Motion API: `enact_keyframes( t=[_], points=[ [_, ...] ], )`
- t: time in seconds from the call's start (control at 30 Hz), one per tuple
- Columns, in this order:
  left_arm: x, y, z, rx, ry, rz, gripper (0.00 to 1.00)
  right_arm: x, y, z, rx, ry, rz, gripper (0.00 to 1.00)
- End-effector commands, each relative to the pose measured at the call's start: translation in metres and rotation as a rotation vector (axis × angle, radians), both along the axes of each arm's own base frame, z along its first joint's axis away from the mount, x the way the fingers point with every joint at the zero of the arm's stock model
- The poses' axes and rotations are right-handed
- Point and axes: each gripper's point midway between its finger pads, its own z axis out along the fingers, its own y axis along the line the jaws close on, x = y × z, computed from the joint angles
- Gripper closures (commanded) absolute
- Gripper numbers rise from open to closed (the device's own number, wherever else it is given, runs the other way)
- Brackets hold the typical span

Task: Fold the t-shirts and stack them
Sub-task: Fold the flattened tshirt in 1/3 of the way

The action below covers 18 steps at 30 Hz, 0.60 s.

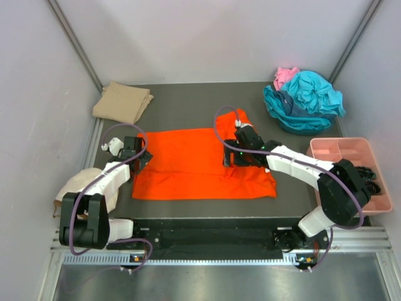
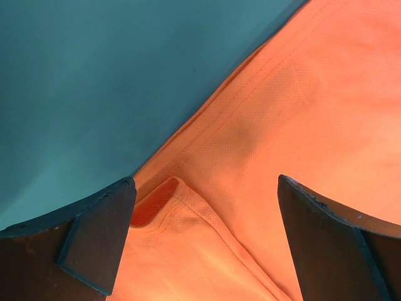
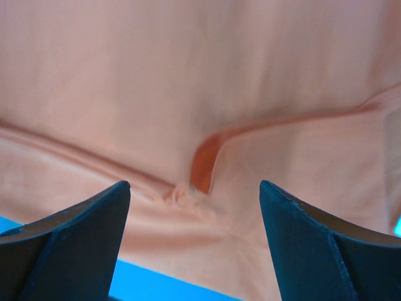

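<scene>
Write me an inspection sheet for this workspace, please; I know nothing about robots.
Surface: dark grey tabletop, partly covered.
Job's things: bright orange cloth t-shirt spread flat centrally; tan folded shirt far left; teal crumpled shirts and pink crumpled shirt heaped far right.
Clutter: pink plastic compartment tray, right edge; cream round cap-like thing, left edge.
Hands: left hand open at the t-shirt's left edge; right hand open over a crease.
Cables: purple cable looping over each arm.
Surroundings: pale walls on three sides.

- Pink plastic compartment tray (image 1: 338, 140): right edge of table, near side.
- Cream round cap-like cloth item (image 1: 73, 185): left edge, near side.
- Dark grey matte tabletop (image 1: 188, 103): lies beneath both.
</scene>
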Motion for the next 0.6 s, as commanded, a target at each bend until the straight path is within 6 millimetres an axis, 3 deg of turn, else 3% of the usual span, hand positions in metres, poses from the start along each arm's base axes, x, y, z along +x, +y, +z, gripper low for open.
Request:
enact_keyframes(
  t=[0.0, 0.57],
  points=[
    [0.008, -0.001, 0.004, 0.001, -0.03, -0.017, 0.01, -0.027, 0.015, -0.013, 0.086, 0.076, 0.07, 0.16],
    [0.01, -0.001, 0.009, 0.007, -0.038, -0.018, 0.01, -0.03, 0.049, -0.015, 0.19, 0.123, 0.146, 0.16]
  ],
)
